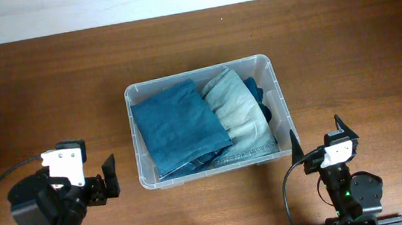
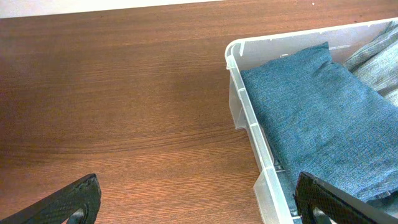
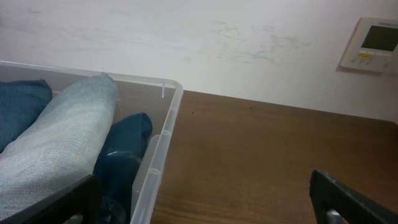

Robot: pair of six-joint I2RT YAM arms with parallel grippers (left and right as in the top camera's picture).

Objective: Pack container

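Clear glossy plastic container (image 1: 284, 108), matt denim cloth (image 1: 176, 126), smooth wood-grain table (image 1: 48, 83)

The table (image 1: 48, 83) has a dark brown wood-grain top, evenly lit. A white wall (image 3: 249, 43) with faint scuff marks stands behind its far edge. A pale control panel (image 3: 372, 45) with a small display is mounted on the wall.

Even, soft light — weak shadows; table (image 1: 33, 85) faintly glossy; overhead sharp, wrist views slightly soft.
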